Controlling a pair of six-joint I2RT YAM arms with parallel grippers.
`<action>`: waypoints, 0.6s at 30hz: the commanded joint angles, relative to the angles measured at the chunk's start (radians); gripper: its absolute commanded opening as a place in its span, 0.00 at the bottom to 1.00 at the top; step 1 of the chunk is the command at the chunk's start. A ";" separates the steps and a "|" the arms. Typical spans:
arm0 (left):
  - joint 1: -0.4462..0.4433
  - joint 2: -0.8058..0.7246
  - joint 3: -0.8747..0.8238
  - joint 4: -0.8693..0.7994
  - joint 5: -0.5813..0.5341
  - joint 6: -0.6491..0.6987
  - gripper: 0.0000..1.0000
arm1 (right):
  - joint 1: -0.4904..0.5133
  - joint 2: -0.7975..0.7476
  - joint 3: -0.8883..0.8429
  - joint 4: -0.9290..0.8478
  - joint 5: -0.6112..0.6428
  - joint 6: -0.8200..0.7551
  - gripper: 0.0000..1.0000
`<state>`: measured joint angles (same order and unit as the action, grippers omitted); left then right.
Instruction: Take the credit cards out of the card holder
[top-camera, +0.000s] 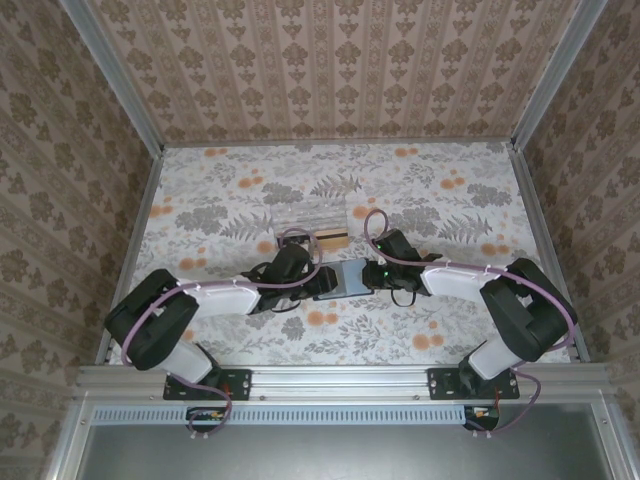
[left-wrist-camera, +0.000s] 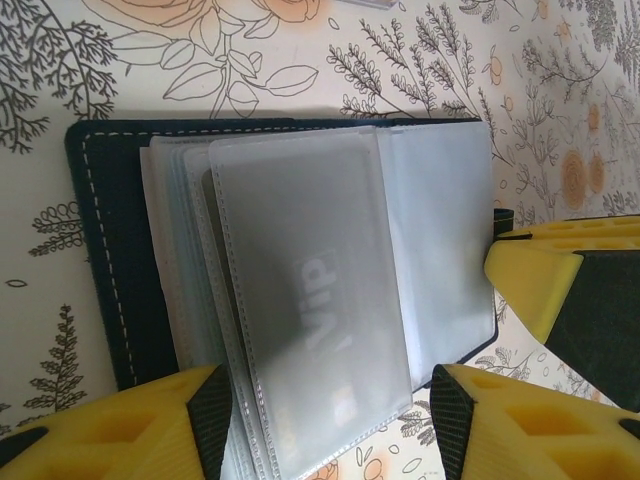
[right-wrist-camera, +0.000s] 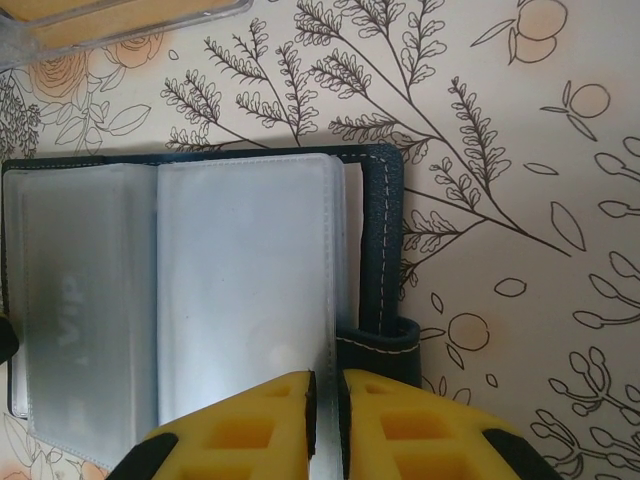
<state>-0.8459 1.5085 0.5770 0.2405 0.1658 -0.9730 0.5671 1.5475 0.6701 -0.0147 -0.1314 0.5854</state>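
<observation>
The dark navy card holder (top-camera: 345, 278) lies open on the table between my two grippers, its clear sleeves fanned out. In the left wrist view a pale card printed "vip" (left-wrist-camera: 320, 290) sits inside the top sleeve, over the navy cover (left-wrist-camera: 110, 260). My left gripper (left-wrist-camera: 330, 420) is open, its jaws straddling the sleeves' near end, with a gap on the right side. My right gripper (right-wrist-camera: 329, 405) is shut on the edge of a clear sleeve, beside the cover (right-wrist-camera: 380, 230) and its snap tab (right-wrist-camera: 385, 345). The "vip" card (right-wrist-camera: 70, 330) shows faintly there too.
A clear plastic box (top-camera: 305, 222) stands just behind the holder with an orange-tan card (top-camera: 333, 237) at its right end; its corner shows in the right wrist view (right-wrist-camera: 110, 25). Patterned walls and metal rails ring the flowered table (top-camera: 450, 190).
</observation>
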 joint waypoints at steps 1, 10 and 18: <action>-0.008 0.019 0.021 0.034 0.020 -0.010 0.58 | -0.003 0.021 -0.018 0.010 -0.020 0.024 0.18; -0.015 0.062 0.021 0.103 0.055 -0.031 0.59 | -0.003 0.034 -0.016 0.014 -0.035 0.030 0.18; -0.018 0.084 0.017 0.166 0.088 -0.050 0.71 | -0.003 0.042 -0.015 0.012 -0.041 0.031 0.18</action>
<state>-0.8505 1.5677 0.5781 0.3603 0.2070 -1.0031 0.5613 1.5646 0.6701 0.0177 -0.1398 0.6064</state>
